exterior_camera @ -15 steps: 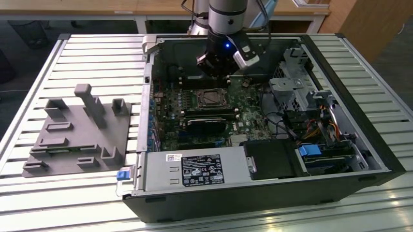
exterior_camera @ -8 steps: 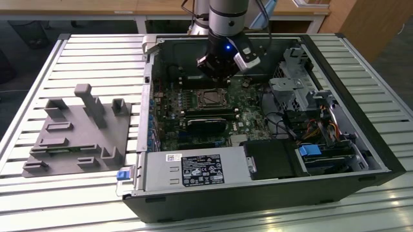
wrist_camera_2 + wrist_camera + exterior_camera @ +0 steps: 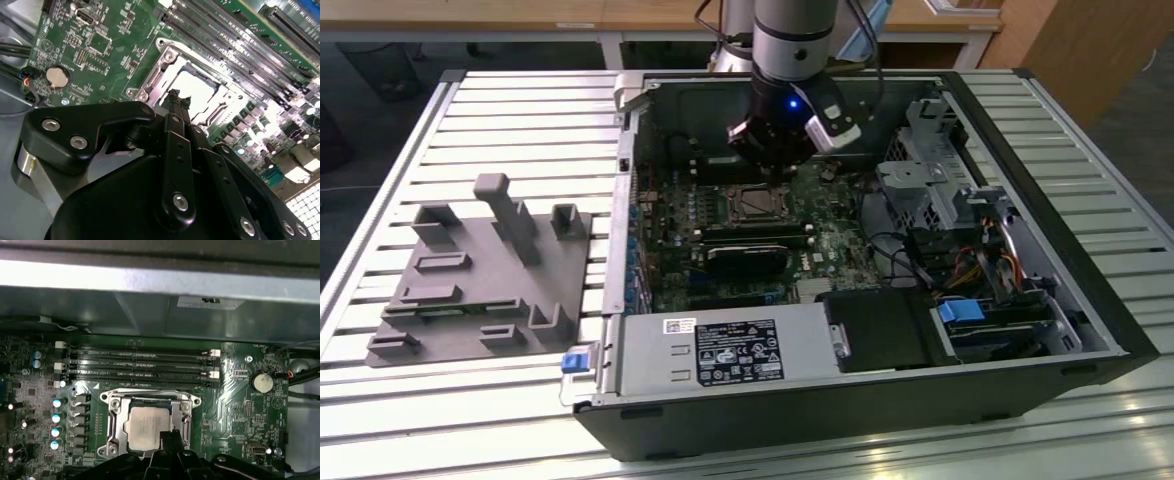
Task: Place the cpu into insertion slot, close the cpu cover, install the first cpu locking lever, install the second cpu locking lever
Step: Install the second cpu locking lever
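Observation:
The cpu (image 3: 142, 426) lies flat in the insertion slot (image 3: 754, 204) on the green motherboard, its pale metal top showing in both wrist views (image 3: 196, 86). The silvery cpu cover (image 3: 150, 397) lies down around it as a frame (image 3: 159, 75). My gripper (image 3: 178, 96) hangs just above the socket's edge, its black fingers pressed together with nothing between them. In the first wrist view the gripper (image 3: 168, 434) overlaps one corner of the chip. The exterior view has the gripper (image 3: 771, 160) inside the open computer case, slightly behind the socket.
Long memory slots (image 3: 140, 365) run beside the socket. A black heatsink block (image 3: 747, 262) sits in front of it, with a drive cage (image 3: 927, 190) and cables on the exterior view's right. A grey fixture (image 3: 487, 270) rests outside the case (image 3: 854, 400).

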`<state>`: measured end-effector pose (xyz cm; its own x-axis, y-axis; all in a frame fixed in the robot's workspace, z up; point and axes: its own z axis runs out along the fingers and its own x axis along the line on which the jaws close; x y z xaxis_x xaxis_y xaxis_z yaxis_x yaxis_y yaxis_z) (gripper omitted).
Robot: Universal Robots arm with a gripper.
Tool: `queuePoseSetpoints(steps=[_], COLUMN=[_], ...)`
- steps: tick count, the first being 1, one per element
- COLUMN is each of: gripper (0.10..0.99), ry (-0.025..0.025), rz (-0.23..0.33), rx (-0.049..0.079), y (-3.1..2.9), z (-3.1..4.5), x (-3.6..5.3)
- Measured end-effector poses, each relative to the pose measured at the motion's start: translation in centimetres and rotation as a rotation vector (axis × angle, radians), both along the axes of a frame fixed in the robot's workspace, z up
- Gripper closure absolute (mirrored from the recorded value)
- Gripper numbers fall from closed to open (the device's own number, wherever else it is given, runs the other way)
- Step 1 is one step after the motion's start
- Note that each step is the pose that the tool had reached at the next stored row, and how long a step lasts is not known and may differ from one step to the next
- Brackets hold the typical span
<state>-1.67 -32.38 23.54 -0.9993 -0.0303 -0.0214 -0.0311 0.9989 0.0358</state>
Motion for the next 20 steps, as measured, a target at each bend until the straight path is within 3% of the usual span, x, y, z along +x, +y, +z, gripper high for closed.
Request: queuePoseSetpoints(steps=[12,20], gripper=[0.98,0.98], ry=[0.0,0.0001], rz=[0.0,0.0], rx=[0.0,0.0], y=[-0.43,-2.02], z=[0.77,0.77], x=[-0.04,-0.05])
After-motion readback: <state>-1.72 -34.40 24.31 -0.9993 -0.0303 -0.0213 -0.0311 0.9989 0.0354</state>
